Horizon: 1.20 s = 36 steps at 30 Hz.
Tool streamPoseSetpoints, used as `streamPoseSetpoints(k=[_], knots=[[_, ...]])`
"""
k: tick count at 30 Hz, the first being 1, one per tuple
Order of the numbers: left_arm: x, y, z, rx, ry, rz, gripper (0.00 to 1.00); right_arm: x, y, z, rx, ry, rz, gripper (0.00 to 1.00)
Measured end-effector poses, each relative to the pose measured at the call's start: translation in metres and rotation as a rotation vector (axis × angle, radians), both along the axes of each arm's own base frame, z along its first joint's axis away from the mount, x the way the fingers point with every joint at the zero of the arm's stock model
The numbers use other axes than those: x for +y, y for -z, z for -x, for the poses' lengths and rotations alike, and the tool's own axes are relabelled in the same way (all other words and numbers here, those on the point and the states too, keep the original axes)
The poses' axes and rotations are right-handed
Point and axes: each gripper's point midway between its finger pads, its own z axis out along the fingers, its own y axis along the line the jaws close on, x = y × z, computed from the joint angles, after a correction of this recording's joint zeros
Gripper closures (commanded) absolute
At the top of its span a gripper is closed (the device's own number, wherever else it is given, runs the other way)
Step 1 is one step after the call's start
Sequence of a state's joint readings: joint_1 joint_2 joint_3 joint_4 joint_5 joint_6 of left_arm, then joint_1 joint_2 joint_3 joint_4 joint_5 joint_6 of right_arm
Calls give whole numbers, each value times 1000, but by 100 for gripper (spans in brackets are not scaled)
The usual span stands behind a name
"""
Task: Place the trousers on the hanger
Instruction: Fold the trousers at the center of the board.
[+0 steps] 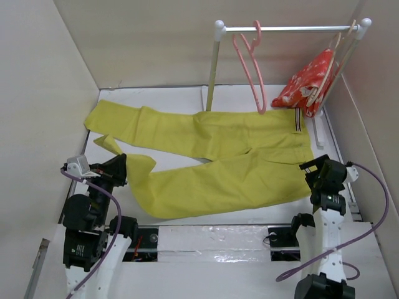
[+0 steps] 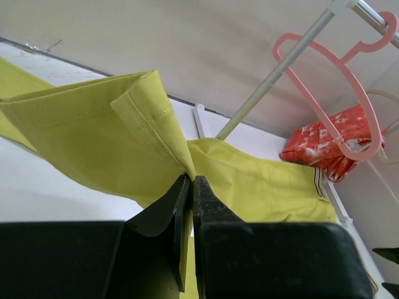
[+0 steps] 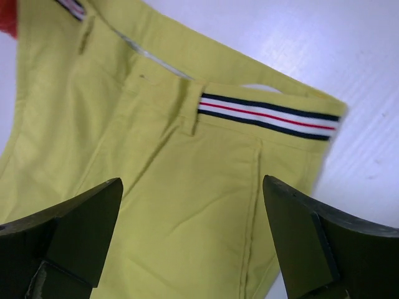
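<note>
Trousers (image 1: 212, 156): flat across worktop (image 1: 163, 98) centre, waistband (image 3: 268, 115) toward right edge. Left tool (image 2: 190, 185): clamped on leg hem, left edge. Right tool (image 3: 192, 187): spread wide over waistband; should seize band squarely. Hanger (image 1: 252, 68): hangs at far edge.

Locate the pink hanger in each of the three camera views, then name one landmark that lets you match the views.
Top external: the pink hanger hangs from the rail at upper centre-right, left of the red garment.
Left wrist: upper right, on the same rail, its lower end over the red garment.
Right wrist: not in view.
Shared landmark: the striped band on the trousers, seen in all three.
</note>
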<state>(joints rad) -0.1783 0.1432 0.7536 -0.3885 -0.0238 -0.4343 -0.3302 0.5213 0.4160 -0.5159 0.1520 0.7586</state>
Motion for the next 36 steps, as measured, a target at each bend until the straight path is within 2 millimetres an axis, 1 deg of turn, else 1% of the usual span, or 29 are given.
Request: streamPoseSetpoints(k=[2, 6, 7, 8, 9, 10, 11, 12, 13, 17, 19, 22, 23, 25, 26, 27, 28, 29, 31, 33, 34, 35, 36], knots=[[2, -1, 2, -9, -11, 2, 100, -4, 14, 6, 65, 55, -36, 0], [4, -3, 4, -18, -18, 6, 100, -10, 51, 24, 309, 169, -118, 1], [4, -3, 4, -19, -16, 7, 100, -10, 57, 27, 350, 188, -133, 7], [4, -3, 5, -20, -14, 7, 100, -10, 61, 30, 375, 205, -144, 31], [4, -3, 5, -21, -15, 8, 100, -10, 64, 32, 391, 216, -150, 37], [4, -3, 5, -21, -17, 9, 100, -11, 64, 34, 390, 235, -156, 38], [5, -3, 5, -22, -24, 10, 100, -12, 63, 34, 380, 254, -161, 30], [7, -3, 5, -21, -31, 11, 100, -14, 62, 33, 371, 271, -163, 26], [8, -3, 5, -20, -40, 12, 100, -15, 62, 34, 369, 284, -161, 26], [12, -1, 4, -13, -62, 13, 100, -16, 66, 35, 401, 308, -173, 36], [14, -1, 4, -12, -72, 14, 100, -16, 71, 35, 432, 311, -180, 35], [16, 0, 3, -6, -84, 15, 100, -17, 81, 34, 501, 304, -190, 38], [17, 1, 2, -2, -89, 15, 100, -17, 84, 33, 520, 303, -193, 42], [18, 2, 1, 6, -98, 13, 100, -18, 90, 30, 547, 296, -194, 44], [18, 3, 0, 8, -100, 13, 100, -18, 90, 28, 554, 292, -193, 66], [18, 3, 0, 11, -100, 12, 100, -18, 91, 25, 556, 287, -194, 82], [18, 4, -1, 13, -100, 12, 100, -18, 90, 20, 547, 282, -194, 93], [18, 4, -1, 14, -100, 11, 100, -18, 88, 17, 543, 271, -181, 99], [18, 4, -1, 14, -100, 11, 100, -19, 85, 15, 543, 256, -151, 99], [18, 4, -1, 14, -100, 11, 100, -20, 74, 15, 543, 234, -101, 100], [18, 4, -1, 14, -100, 11, 100, -21, 63, 14, 532, 219, -75, 100], [18, 4, -1, 15, -102, 11, 100, -23, 49, 9, 510, 198, -41, 97], [18, 4, -1, 16, -102, 11, 100, -26, 33, 4, 480, 179, 0, 96]])
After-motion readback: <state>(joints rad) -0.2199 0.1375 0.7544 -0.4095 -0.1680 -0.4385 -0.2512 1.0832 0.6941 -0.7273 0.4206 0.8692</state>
